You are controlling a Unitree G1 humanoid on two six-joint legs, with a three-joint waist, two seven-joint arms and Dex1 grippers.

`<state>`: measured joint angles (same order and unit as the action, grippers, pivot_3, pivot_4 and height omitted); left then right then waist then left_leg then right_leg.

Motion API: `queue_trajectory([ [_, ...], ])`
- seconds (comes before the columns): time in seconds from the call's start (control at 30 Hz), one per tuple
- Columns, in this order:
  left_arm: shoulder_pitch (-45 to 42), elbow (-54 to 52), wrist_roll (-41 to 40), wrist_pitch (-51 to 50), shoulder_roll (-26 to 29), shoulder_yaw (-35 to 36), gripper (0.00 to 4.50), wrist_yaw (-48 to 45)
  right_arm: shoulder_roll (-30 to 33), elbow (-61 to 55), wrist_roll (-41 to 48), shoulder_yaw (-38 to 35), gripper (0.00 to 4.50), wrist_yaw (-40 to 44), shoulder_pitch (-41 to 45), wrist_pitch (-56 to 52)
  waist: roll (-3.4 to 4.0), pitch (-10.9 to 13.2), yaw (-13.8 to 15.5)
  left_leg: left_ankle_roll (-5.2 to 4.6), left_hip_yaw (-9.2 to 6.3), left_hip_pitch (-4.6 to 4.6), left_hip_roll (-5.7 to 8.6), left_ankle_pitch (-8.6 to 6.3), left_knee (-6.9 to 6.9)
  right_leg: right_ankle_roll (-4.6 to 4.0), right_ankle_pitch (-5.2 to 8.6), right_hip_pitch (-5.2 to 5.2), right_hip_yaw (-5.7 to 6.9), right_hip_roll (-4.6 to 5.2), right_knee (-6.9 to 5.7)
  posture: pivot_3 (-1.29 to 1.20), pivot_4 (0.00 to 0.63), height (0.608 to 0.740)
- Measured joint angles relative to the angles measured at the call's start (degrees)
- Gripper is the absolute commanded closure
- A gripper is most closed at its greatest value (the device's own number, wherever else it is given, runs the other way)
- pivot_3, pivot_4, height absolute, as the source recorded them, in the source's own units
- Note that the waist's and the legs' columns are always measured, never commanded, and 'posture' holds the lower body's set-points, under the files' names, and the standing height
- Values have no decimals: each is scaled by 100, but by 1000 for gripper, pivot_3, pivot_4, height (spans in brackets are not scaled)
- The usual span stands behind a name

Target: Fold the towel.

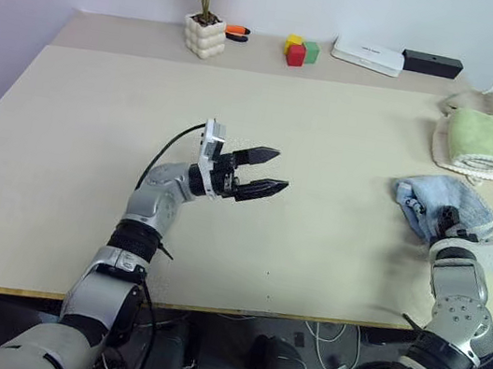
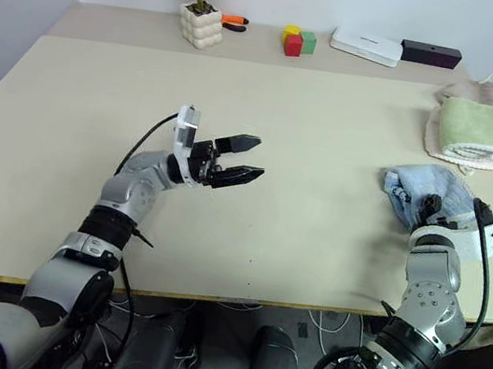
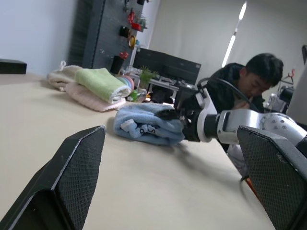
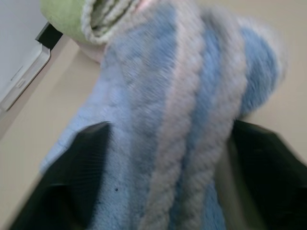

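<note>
The towel (image 1: 443,200), a small light blue cloth bunched into a thick bundle, lies near the table's right edge. My right gripper (image 1: 449,219) is at its near side, open, with its black fingers (image 4: 81,163) standing wide on either side of the cloth (image 4: 177,120). My left gripper (image 1: 282,172) hovers over the middle of the table, open and empty, pointing right toward the towel (image 3: 148,125). A clear stretch of tabletop separates it from the cloth.
A folded green towel (image 1: 489,140) rests on a beige cloth (image 1: 459,159) at the far right. Along the back edge stand a potted plant (image 1: 204,34), an orange-handled tool (image 1: 237,31), coloured blocks (image 1: 300,50), a white device (image 1: 368,55) and a black box (image 1: 431,63). A person (image 3: 254,81) sits beyond the table's right side.
</note>
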<state>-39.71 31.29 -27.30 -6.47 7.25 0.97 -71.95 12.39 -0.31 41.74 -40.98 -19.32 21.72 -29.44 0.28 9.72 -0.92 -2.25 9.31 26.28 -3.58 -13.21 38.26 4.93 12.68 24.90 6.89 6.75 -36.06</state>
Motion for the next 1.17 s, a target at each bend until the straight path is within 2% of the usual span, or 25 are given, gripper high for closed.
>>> queue_trajectory([
  [0.23, 73, -60, 33, 160, -34, 26, 0, 155, 994, 149, -1414, 453, 62, -184, -91, 316, 0, 0, -2, -1, 1, 0, 2, -1, 0, 1, 1, 0, 0, 0, 0, 0, 150, 740],
  [0.4, 135, -196, 32, 198, 184, 103, 0, 237, 1194, 516, -2131, 891, 62, -124, 203, 647, 2, -1, -44, 18, 3, -3, -1, 10, -3, 0, 1, 3, -2, -6, -1, 0, 150, 740],
  [0.47, 164, -258, 30, 199, 306, 197, 0, 275, 1201, 669, -2223, 1135, 62, 205, 446, 841, 2, -1, -41, 22, 4, -4, -1, 13, -3, 1, 1, 3, -3, -6, -1, 0, 150, 740],
  [0.53, 194, -302, 31, 200, 460, 254, 0, 317, 1214, 765, -2191, 1488, 62, 991, 697, 1064, 4, 1, -37, 19, 5, -3, -2, 11, -3, 1, 1, 3, -3, -6, -1, 0, 150, 740],
  [0.63, 238, -335, 51, 253, 745, 274, 0, 280, 1381, 565, -1964, 2439, 62, 2818, 907, 1244, 5, 1, -39, 9, 3, -4, -6, 6, -6, 1, 1, 3, -2, -8, 0, 0, 150, 740],
  [0.73, 412, -315, 71, 345, 1304, 389, 0, 161, 1622, -237, -1494, 3314, 62, 4883, 448, 1440, 3, 2, 35, 9, -5, 1, -12, 5, -10, 6, 11, 0, 3, -7, 3, 0, 150, 740],
  [0.87, 810, -488, 46, 269, 1988, 742, 0, 102, 2262, -637, -850, 3700, 62, 6881, -219, 1140, -3, 5, 51, -25, -5, 6, -3, -16, 18, 9, 9, -13, 1, 11, 13, 0, 150, 740],
  [1.0, 1151, -1117, -96, -38, 2184, 841, 0, 85, 2367, -460, -827, 3800, 62, 7637, -38, 1178, -2, 6, 21, -34, -11, 9, -12, -35, 68, -13, 19, -24, 3, 11, 9, 0, 150, 740],
  [1.17, 1648, -1791, -162, -324, 2201, 845, 0, 310, 2191, -66, -1060, 3875, 62, 7824, 277, 1386, -2, 6, 32, -37, -13, 12, -13, -32, 69, -14, 19, -21, 4, 11, 2, 0, 150, 740],
])
